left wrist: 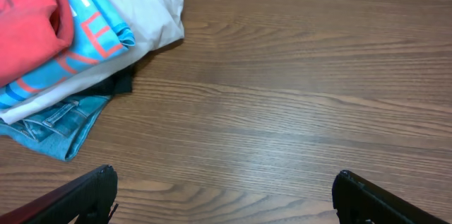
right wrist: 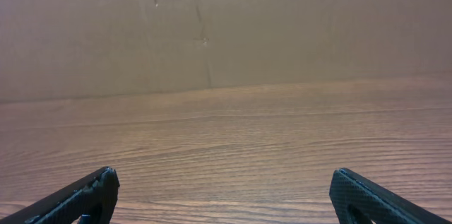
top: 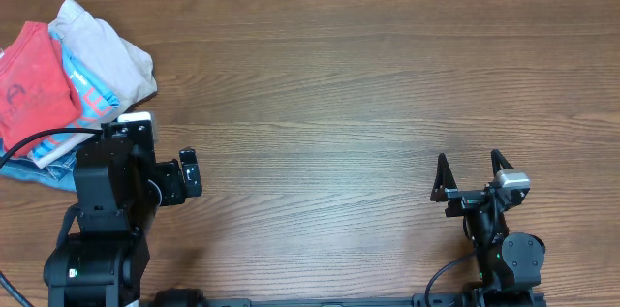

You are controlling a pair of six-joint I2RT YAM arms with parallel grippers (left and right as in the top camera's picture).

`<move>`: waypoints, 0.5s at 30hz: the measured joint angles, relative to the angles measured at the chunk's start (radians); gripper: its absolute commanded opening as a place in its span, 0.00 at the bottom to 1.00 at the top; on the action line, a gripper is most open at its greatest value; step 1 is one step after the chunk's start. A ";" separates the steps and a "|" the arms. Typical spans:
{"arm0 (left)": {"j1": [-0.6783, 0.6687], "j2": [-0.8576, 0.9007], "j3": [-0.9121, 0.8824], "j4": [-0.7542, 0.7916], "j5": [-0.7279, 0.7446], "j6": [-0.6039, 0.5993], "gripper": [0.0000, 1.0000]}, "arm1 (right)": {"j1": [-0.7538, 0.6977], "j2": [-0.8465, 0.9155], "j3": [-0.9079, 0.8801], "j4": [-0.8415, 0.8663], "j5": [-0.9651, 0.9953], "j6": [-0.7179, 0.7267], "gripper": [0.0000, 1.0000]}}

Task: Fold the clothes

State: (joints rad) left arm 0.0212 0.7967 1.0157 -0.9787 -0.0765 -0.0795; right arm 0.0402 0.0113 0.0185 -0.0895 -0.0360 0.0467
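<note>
Coral-red T-shirt (top: 34, 84) lies crumpled, axis unclear, lettering unreadable, ahead-left of the left gripper (left wrist: 224, 185). It and the right gripper (top: 469, 167) gape empty.

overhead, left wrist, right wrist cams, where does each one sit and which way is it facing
overhead: fixed above the table, looking straight down; left arm and right arm show at the bottom edge.
left wrist: on the left arm, angled down at the coral-red T-shirt heaped with other clothes; open left pincer tips show.
right wrist: low on the right arm, facing level across the tabletop to a cardboard wall; open right pincer tips show.
shared: overhead and left wrist both catch the T-shirt pile.
</note>
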 measured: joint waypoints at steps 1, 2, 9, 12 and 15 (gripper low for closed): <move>0.000 0.000 0.000 0.000 0.000 0.000 1.00 | 0.000 0.000 0.000 0.000 0.000 0.001 1.00; 0.000 0.000 0.000 0.000 0.000 0.000 1.00 | 0.000 0.000 0.000 0.000 0.000 0.001 1.00; 0.000 -0.012 -0.001 0.000 0.000 0.000 1.00 | 0.000 0.000 0.000 0.000 0.000 0.001 1.00; 0.000 -0.056 -0.006 -0.002 0.000 0.000 1.00 | 0.000 0.000 0.000 0.000 0.000 0.000 1.00; -0.010 -0.127 -0.022 -0.046 -0.003 0.000 1.00 | 0.000 0.000 0.000 0.000 0.000 0.000 1.00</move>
State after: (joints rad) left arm 0.0109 0.6697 0.9939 -1.0248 -0.0799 -0.0795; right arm 0.0402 0.0113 0.0185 -0.0895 -0.0360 0.0471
